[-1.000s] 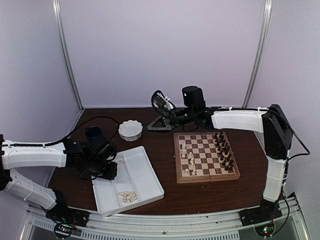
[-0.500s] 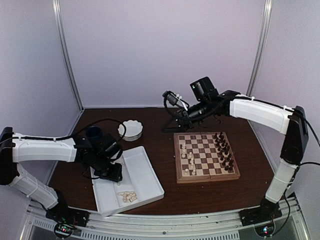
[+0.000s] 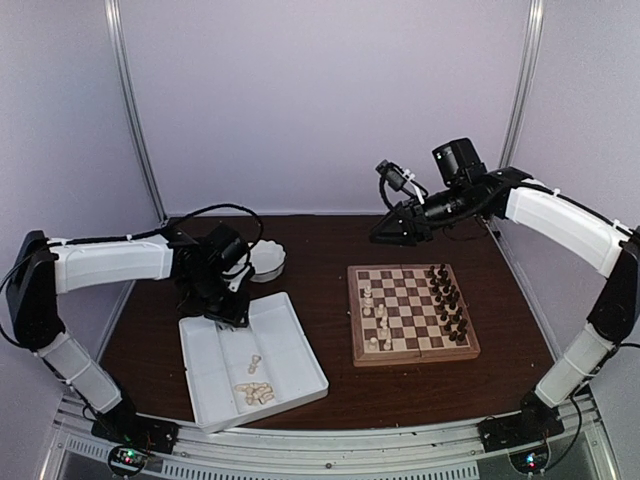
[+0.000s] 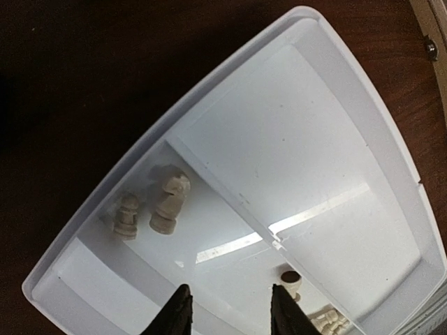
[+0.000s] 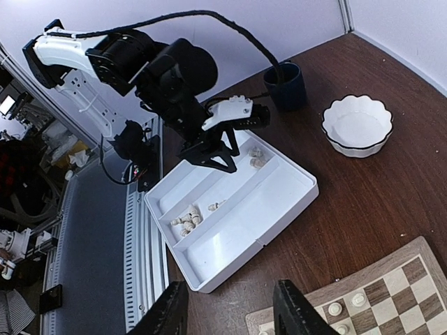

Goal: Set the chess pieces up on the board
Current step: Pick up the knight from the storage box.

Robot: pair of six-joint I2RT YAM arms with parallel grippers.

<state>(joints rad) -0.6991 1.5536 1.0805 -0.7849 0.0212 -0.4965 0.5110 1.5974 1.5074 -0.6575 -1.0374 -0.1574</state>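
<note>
Your left gripper (image 4: 232, 314) hung open and empty over the tray (image 4: 293, 132), the cream knight (image 4: 168, 202) left of the wrist view's centre.

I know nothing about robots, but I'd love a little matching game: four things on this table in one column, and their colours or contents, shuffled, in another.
Things:
1. chessboard
2. white tray
3. scalloped bowl
4. cup

Descriptions:
a. white and empty
b. dark blue
c. holds loose cream pieces
d. checked in tan and brown

Pairs: 1-d, 2-c, 3-a, 4-b
</note>
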